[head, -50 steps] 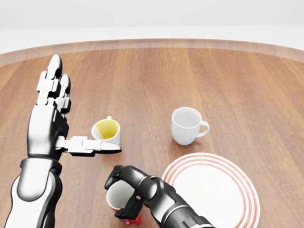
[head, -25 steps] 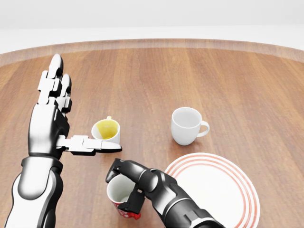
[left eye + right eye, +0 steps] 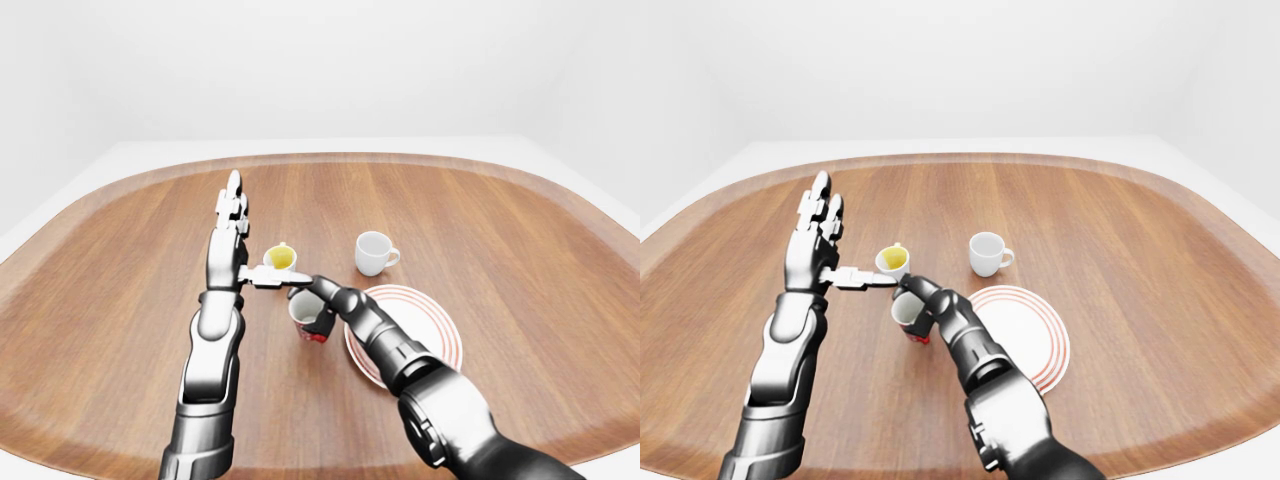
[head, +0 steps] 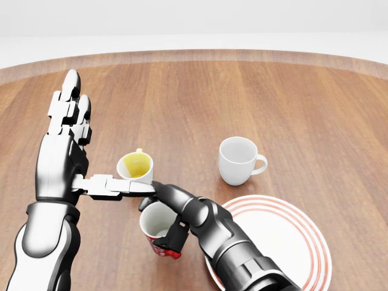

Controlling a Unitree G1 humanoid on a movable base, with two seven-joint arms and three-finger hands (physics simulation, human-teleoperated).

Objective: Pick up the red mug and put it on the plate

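The red mug [image 4: 153,224], white inside, is tilted in my right hand [image 4: 162,225], whose dark fingers are shut round its rim and side. It hangs just left of the white plate with red rings [image 4: 285,242], at the bottom of the head view. My right arm covers the plate's left edge. My left hand [image 4: 82,148] stands open on the left, fingers pointing up the view. Its thumb sticks out sideways and nearly touches the small yellow-lined cup [image 4: 135,165].
A white mug [image 4: 237,159] stands above the plate, its handle pointing right. The yellow-lined cup sits directly above the red mug. The round wooden table [image 3: 480,210] has a raised rim [image 3: 330,158], with bare wood beyond the cups.
My right hand has carried the red mug up the view and slightly right, close under the left thumb and nearer the plate. The left arm and both other cups have stayed put.
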